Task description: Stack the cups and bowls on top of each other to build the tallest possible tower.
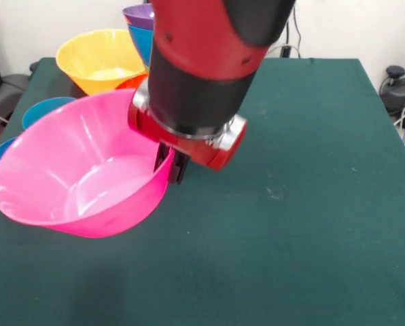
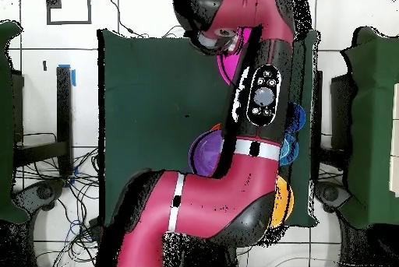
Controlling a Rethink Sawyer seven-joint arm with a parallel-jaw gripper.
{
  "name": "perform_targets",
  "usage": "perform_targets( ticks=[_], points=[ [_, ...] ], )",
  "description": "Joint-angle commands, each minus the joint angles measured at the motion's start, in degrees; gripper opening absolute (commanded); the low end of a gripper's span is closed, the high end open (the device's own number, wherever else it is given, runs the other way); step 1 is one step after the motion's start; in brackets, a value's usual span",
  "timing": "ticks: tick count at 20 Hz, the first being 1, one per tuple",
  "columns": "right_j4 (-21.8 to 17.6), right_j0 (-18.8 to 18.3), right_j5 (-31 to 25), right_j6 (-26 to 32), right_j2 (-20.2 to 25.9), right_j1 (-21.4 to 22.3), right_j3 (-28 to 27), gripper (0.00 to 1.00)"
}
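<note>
Pink bowl [image 1: 80, 173] is the thing in play: largest piece here, tilted, mouth facing up and toward the front camera, low edge well above the green table [image 1: 311, 204]. Gripper [image 1: 172, 163] sits right at the bowl's rim. The dark fingers [image 1: 179, 166] look pinched across the rim wall, one inside, one outside; the wrist hides most of them, so treat that as my read. From the fingers, the whole bowl body hangs off to the side and slightly downward, so the load sits off-centre from the grip. Expect sag or swing.

Orange bowl [image 1: 100, 60] sits beyond the pink one, away from the fingers, upright. Purple bowl [image 1: 140, 15] and a blue bowl [image 1: 140, 41] sit just behind it, partly hidden by the arm [image 1: 209, 54]. Two smaller blue bowls [image 1: 43, 109] peek out past the pink rim's far side.

A stack is already visible behind the pink bowl. Overhead, the arm covers nearly everything.
</note>
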State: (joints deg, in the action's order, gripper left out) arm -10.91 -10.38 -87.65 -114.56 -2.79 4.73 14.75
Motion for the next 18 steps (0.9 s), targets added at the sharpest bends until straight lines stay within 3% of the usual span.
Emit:
perform_targets(
  ticks=[1,12,18],
  points=[
    [-0.58,2.72,-9.39,14.48,0.87,5.27,-0.76,0.0],
    [-0.32,5.03,-16.42,14.11,-2.81,11.65,-1.19,0.0],
    [0.01,6.54,-13.9,11.92,-5.13,17.26,7.27,0.0]
  ],
)
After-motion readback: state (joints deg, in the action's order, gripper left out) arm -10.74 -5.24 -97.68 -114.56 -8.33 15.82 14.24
